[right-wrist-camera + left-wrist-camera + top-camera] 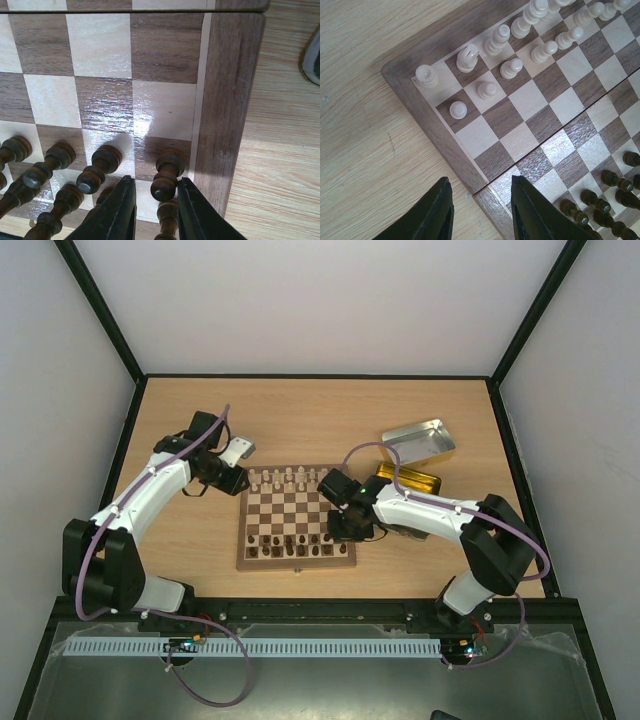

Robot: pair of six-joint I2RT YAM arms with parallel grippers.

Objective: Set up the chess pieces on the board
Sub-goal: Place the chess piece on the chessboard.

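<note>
Right gripper (156, 185) sits bottom centre of its wrist frame, fingers narrowly parted. A dark piece (166, 175) stands upright between them with a gap on its left, not clamped. It is just beside the right border of the board (225, 100), with other dark pieces (100, 167) lined up to its left. Left gripper (480, 182) is parted and empty at frame bottom, straddling the board's edge. Pale pieces (510, 67) are at upper right there. In the top view the board is centre frame, with the silver tin (420, 440) and gold tin (410, 480) to its right.
</note>
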